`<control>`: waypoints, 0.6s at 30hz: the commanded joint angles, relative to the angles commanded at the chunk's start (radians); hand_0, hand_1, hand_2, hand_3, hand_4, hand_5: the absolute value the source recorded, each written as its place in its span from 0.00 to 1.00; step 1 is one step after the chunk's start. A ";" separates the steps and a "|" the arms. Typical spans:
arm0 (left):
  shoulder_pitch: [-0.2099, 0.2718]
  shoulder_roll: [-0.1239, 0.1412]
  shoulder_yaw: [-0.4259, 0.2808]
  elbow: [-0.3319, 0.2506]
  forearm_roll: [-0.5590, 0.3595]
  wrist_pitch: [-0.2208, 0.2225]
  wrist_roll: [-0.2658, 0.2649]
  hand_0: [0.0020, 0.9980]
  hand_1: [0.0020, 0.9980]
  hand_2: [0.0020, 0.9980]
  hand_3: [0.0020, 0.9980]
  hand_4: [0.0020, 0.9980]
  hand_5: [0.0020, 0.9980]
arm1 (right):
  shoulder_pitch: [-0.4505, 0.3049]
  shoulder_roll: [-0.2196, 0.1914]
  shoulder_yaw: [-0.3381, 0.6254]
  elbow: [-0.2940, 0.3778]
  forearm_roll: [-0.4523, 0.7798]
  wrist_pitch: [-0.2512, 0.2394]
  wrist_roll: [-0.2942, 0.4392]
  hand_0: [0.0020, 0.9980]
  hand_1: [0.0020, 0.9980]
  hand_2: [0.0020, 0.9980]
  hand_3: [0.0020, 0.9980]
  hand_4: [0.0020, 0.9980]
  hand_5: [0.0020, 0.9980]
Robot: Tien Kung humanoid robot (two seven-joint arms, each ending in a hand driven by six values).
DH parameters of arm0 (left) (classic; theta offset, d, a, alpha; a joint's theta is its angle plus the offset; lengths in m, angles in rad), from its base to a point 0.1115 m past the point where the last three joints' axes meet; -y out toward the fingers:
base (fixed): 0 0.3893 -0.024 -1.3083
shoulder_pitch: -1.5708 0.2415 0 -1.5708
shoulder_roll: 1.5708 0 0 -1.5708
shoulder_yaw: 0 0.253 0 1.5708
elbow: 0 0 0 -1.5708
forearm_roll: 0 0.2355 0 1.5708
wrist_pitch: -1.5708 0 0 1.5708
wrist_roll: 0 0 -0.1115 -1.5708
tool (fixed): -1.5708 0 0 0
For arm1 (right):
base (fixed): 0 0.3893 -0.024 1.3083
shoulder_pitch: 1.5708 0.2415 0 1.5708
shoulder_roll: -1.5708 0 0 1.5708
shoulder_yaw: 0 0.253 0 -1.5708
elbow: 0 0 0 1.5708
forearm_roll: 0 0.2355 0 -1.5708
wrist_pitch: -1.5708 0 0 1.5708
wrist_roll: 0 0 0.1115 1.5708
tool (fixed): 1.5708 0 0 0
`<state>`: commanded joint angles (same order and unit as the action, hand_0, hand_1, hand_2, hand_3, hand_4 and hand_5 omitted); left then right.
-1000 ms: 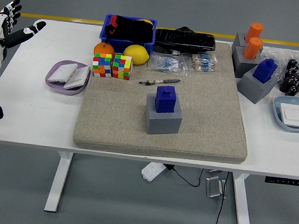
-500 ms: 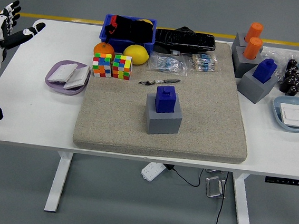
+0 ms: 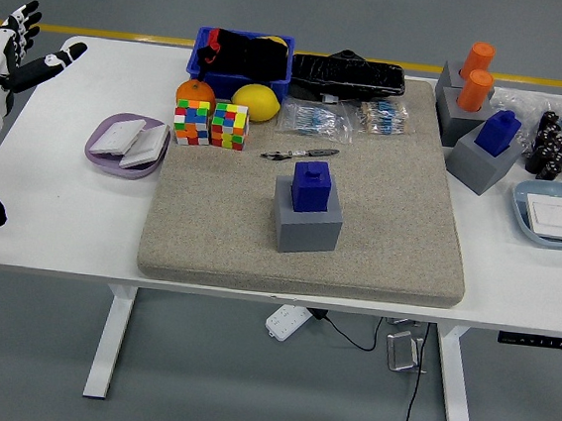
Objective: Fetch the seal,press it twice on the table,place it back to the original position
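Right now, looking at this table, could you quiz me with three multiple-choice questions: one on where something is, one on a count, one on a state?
1. The blue block-shaped seal on the mat stands
A. in a grey square holder
B. in the purple dish
C. on bare table

2. Orange cylinder seals at far right number
A. one
B. two
C. four

3. The left robot hand is
A. gripping the seal
B. open, holding nothing
C. pressing the mat

Answers: 1 A, it sits atop the holder; 2 B, two stand side by side; 3 B, fingers spread at the table's left edge.

Blue seal (image 3: pixel 311 186) upright on grey block (image 3: pixel 306 222), beige mat (image 3: pixel 379 230), left hand (image 3: pixel 19 51) spread at table edge
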<state>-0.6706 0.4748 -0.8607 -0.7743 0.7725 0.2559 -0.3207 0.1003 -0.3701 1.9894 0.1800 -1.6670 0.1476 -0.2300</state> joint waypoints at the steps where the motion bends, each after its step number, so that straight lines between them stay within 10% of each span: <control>1: 0.000 0.000 0.000 0.000 0.000 0.000 0.000 0.99 1.00 1.00 1.00 1.00 0.39 | -0.001 0.000 0.000 0.000 0.000 0.000 0.000 0.79 0.72 0.73 0.66 0.80 0.49; 18: -0.001 -0.004 0.003 0.001 -0.001 -0.001 0.002 0.99 1.00 1.00 1.00 0.99 0.39 | -0.001 0.002 0.008 0.000 0.001 0.001 0.001 0.79 0.72 0.73 0.66 0.80 0.49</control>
<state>-0.6718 0.4704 -0.8579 -0.7730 0.7719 0.2547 -0.3185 0.0990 -0.3677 1.9978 0.1800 -1.6658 0.1489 -0.2293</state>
